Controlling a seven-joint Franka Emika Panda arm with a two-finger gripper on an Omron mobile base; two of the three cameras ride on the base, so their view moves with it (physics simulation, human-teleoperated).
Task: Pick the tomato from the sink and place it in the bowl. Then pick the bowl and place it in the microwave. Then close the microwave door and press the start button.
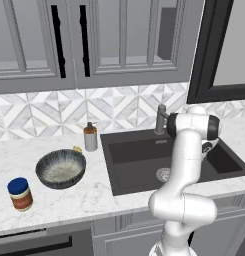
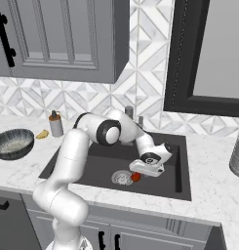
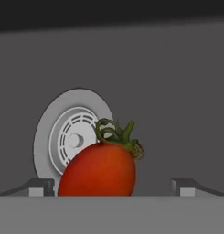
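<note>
The red-orange tomato [image 3: 99,170] with a green stem lies on the floor of the dark sink [image 2: 91,163], right beside the round metal drain [image 3: 70,137]. My gripper [image 3: 112,189] is open and low in the basin, with one fingertip on each side of the tomato and neither touching it. In the right base view the hand reaches down over the tomato [image 2: 135,177]. The grey-blue bowl [image 1: 60,168] stands empty on the counter left of the sink [image 1: 144,155]. The microwave and its door are out of view.
A blue-lidded jar [image 1: 20,194] stands near the counter's front edge, left of the bowl. A soap dispenser [image 1: 90,137] and a small yellow object [image 2: 42,134] sit by the backsplash. The faucet [image 1: 160,119] rises behind the basin. A grey cylinder [image 2: 237,151] stands at far right.
</note>
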